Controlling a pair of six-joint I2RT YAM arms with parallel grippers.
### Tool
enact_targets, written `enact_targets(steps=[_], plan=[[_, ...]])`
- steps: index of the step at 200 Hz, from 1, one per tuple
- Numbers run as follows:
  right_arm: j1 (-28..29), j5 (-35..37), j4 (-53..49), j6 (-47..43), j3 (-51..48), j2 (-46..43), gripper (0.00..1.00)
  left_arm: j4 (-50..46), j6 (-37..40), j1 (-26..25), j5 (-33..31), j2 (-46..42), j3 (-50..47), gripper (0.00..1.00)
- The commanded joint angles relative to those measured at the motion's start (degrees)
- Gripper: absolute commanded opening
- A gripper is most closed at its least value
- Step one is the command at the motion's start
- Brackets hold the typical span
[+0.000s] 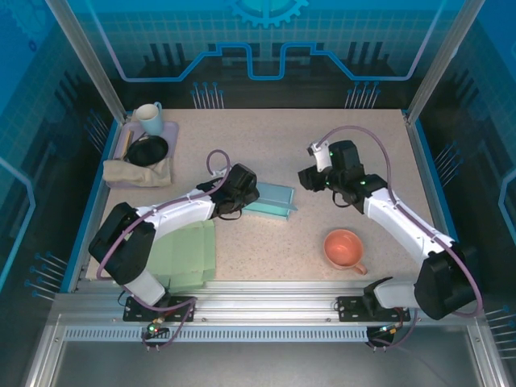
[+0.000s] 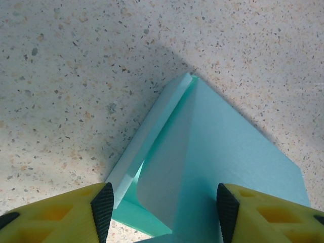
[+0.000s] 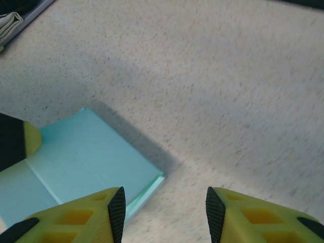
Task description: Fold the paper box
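"So, where is the pale teal paper box (image 1: 272,201)?"
"Near the middle of the speckled beige table (image 1: 322,137), partly folded: one long wall stands up along an edge, and a loose flap curls over the base."
"And the left gripper (image 1: 242,192)?"
"At the box's left end. In its wrist view the jaws stand apart, one finger on each side of the curled flap. I see no pad pressing the paper, so it is released."
"The right gripper (image 1: 310,179)?"
"Just past the box's right end, not touching it. Its jaws are spread too, with bare table between them — the box's corner lies just beside one finger."
"Anything else?"
"A salmon ceramic cup (image 1: 345,248) sits at the near right, well apart from the box, and a light green flat sheet (image 1: 185,254) lies near the left arm."
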Motion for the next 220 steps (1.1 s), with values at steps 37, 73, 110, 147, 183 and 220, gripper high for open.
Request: enact_targets(steps=[37,73,110,147,183,220], plan=[[8.41,10.08,1.11,14.38,-1.35,6.94,0.48,0.09,1.14,-0.14,-1.02,1.21,-2.90,0.60],[9.67,11.53,3.40,16.73,-1.57,13.93,0.49,0.08,2.03,-0.18,-1.09,1.87,-3.00,0.66],[9.89,11.87,5.67,18.20,-2.29,18.71,0.49,0.61,2.88,-0.13,-0.63,2.93,-3.18,0.69],[9.81,12.79,6.43,18.62,-2.90,20.99,0.50,-0.45,3.97,-0.12,-1.85,3.18,-3.03,0.72],[9.83,13.10,7.60,18.74,-4.27,21.04,0.49,-6.75,6.15,-0.09,-8.84,-0.76,-1.57,0.88],[9.87,12.00,9.65,18.97,-5.79,19.97,0.49,-5.77,7.15,-0.09,-6.21,-5.81,-3.57,0.93]])
